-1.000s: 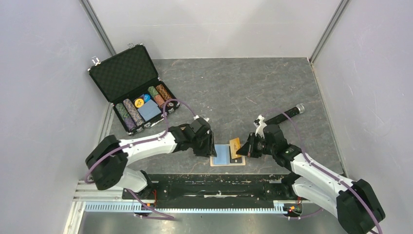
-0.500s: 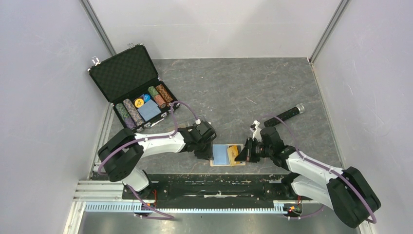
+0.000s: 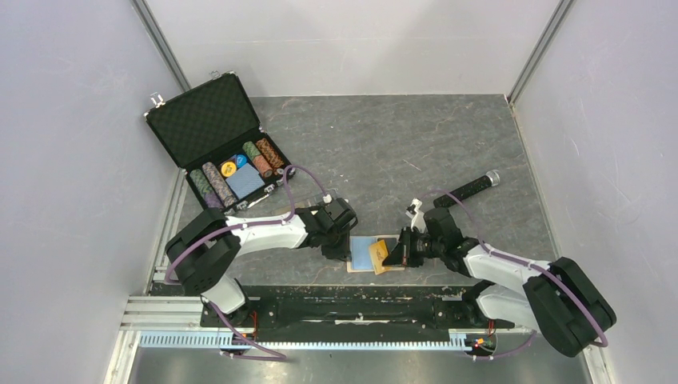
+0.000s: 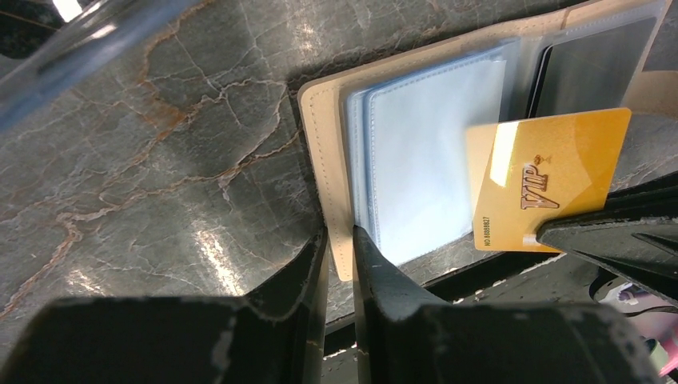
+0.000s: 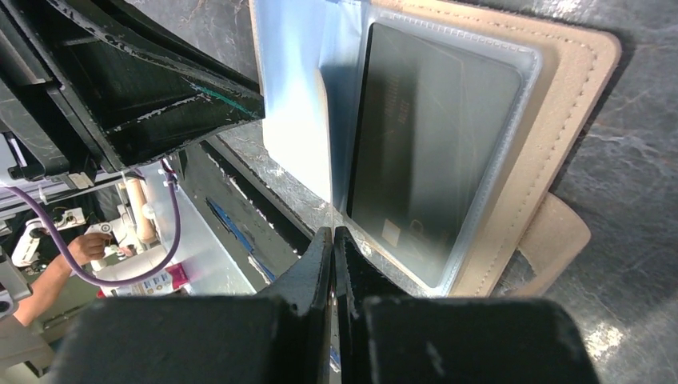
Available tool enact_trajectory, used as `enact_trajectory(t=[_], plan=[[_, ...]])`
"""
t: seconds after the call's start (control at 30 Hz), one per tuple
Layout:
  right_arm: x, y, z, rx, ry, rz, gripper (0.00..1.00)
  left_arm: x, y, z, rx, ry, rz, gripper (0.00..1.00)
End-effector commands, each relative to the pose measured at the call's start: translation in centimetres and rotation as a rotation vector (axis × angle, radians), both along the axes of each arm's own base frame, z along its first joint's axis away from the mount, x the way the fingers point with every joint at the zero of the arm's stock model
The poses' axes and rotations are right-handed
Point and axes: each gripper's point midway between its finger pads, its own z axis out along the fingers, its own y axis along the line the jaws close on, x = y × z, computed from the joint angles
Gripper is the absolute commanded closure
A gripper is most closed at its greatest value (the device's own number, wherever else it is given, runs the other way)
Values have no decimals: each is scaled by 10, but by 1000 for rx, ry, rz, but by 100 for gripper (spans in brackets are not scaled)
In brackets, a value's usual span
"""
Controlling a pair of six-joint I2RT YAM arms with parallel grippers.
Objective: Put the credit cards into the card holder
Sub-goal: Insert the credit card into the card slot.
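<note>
Gold card (image 4: 552, 180) | moved over card holder (image 4: 324, 144) | R tool (image 5: 333, 234) grips it | L tool (image 4: 340, 234) nips edge

The card holder (image 3: 364, 254) lies open at the near edge of the surface (image 3: 400, 136), hemmed in on both flanks. The left pincer (image 4: 340, 252) clamps its left edge, closing off that side. The right pincer (image 3: 397, 254) comes in from the right, gripping the gold card (image 4: 552, 180), which hangs tilted over the holder's middle and covers part of its open inside. The dark card (image 5: 432, 152) fills the holder's right half. Behind the holder the surface runs bare to the back wall (image 3: 352, 48). Back and to the left of the holder stands the chip case (image 3: 216, 144); back and to the right lies a black handle (image 3: 470, 188), both well apart from it. Just in front of the holder runs a black rail (image 3: 360, 298).
</note>
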Motion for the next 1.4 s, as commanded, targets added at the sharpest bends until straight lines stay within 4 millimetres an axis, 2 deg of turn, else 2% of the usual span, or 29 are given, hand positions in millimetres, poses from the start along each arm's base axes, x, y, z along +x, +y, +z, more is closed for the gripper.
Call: enact_trajectory(t=[0.0, 0.5, 0.87, 1.03, 1.2, 1.3, 1.37], plan=[[7, 9, 7, 29, -34, 35, 100, 2, 1, -10, 31, 0, 17, 78], [37, 5, 0, -104, -99, 18, 100, 0, 2, -14, 44, 10, 12, 85], [23, 7, -11, -38, -58, -18, 99, 0, 1, -14, 41, 16, 5, 87], [13, 16, -12, -3, -34, 5, 88, 0, 0, -15, 43, 20, 3, 87], [11, 28, -10, -8, -38, 37, 88, -1, 0, -15, 43, 23, -1, 88], [14, 28, -12, -66, -50, 47, 88, -1, 0, -15, 43, 23, -1, 88], [17, 23, -13, -124, -65, 47, 82, -1, 0, -15, 44, 23, -1, 88]])
